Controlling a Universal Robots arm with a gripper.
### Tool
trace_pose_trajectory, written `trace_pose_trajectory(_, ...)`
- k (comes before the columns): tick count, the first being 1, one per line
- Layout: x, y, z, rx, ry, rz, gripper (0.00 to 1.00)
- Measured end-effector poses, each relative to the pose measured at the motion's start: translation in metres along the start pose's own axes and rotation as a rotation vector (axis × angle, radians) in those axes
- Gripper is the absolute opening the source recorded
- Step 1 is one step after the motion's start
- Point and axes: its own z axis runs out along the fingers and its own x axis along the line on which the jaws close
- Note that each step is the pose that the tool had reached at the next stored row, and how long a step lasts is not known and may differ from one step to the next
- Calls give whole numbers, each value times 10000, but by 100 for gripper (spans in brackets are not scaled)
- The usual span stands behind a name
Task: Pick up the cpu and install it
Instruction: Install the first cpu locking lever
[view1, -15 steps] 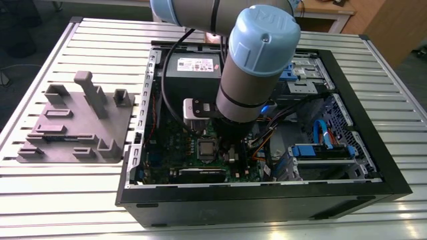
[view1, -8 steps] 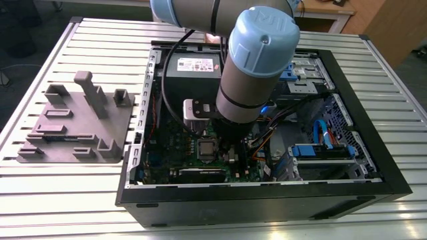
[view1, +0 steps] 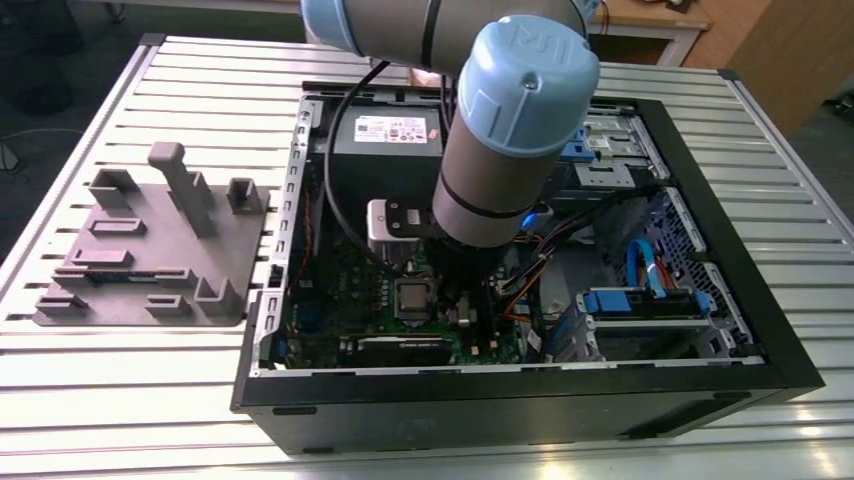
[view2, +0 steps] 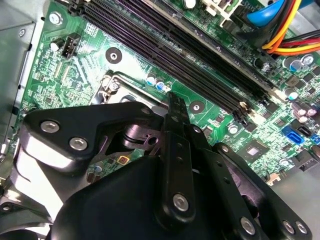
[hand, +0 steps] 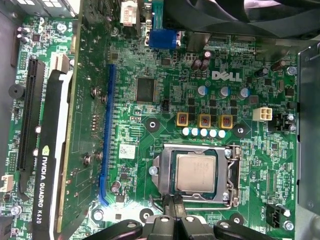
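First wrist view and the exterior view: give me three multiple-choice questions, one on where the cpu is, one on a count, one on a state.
1. Where is the small square silver-topped cpu?
A lifted in the air
B in the metal-framed socket on the green motherboard
C leaning against a fan

2. How many gold-coloured square components stand in a row near the socket?
A two
B three
C six

3. The black computer case is:
A lying with its open side up
B closed all round
C standing upright

Answers:
1. B, in the first wrist view the cpu lies flat inside the socket frame.
2. B, three sit in one row.
3. A, the exterior view looks down onto the case's boards and cables.
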Motion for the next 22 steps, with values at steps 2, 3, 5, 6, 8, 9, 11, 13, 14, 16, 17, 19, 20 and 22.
trace_pose_trajectory(2, 0, -8, 1, 1, -9, -2, 10)
trace_pose_trajectory(3, 1, -12, 1, 1, -14, -4, 10)
trace_pose_trajectory(5, 2, -21, 3, 2, -20, -5, 10)
trace_pose_trajectory(6, 2, -25, 6, 1, -21, -5, 10)
trace_pose_trajectory(8, 3, -35, 12, 1, -23, -7, 10)
trace_pose_trajectory(9, 3, -40, 15, 2, -24, -8, 10)
trace_pose_trajectory(11, 3, -45, 20, 1, -30, -9, 10)
trace_pose_trajectory(13, 3, -49, 26, 2, -37, -11, 10)
trace_pose_trajectory(14, 4, -50, 29, 2, -39, -13, 10)
trace_pose_trajectory(16, 3, -52, 39, 5, -55, -18, 10)
trace_pose_trajectory(17, 4, -52, 39, 4, -62, -21, 10)
trace_pose_trajectory(19, 4, -52, 37, 6, -125, -30, 10)
trace_pose_trajectory(20, 5, -52, 37, 8, -141, -31, 10)
trace_pose_trajectory(22, 4, -51, 24, 9, -149, -30, 10)
